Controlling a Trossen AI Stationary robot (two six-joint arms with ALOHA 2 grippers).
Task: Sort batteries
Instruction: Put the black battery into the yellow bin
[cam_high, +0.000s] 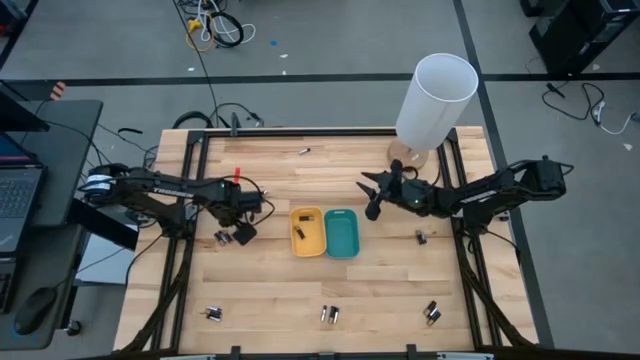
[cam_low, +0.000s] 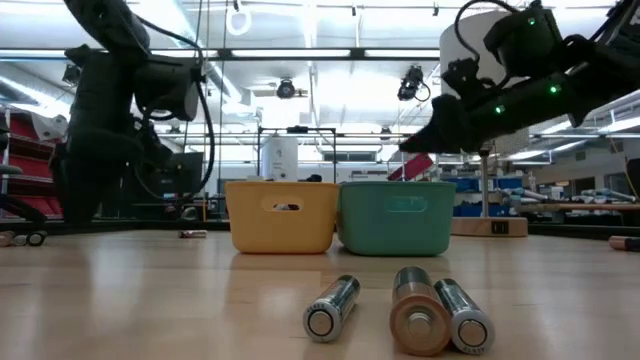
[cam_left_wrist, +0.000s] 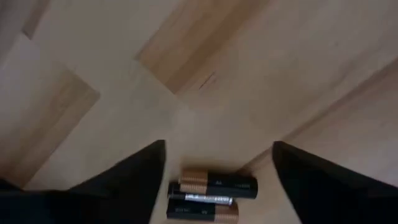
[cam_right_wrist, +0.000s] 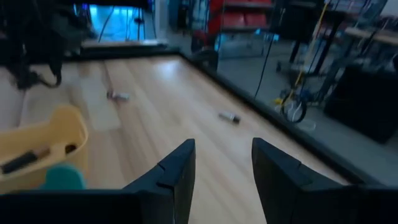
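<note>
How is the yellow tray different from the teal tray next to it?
The yellow tray is yellow and sits nearer the left gripper; the teal tray is teal and sits nearer the right gripper. The high view shows dark batteries lying in the yellow tray, while the teal tray looks empty. Both are small rectangular trays of about the same size, standing side by side and touching on the wooden table.

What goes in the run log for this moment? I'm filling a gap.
left gripper: open over battery cluster | right gripper: open, raised beside teal tray | yellow tray: holds batteries
</note>
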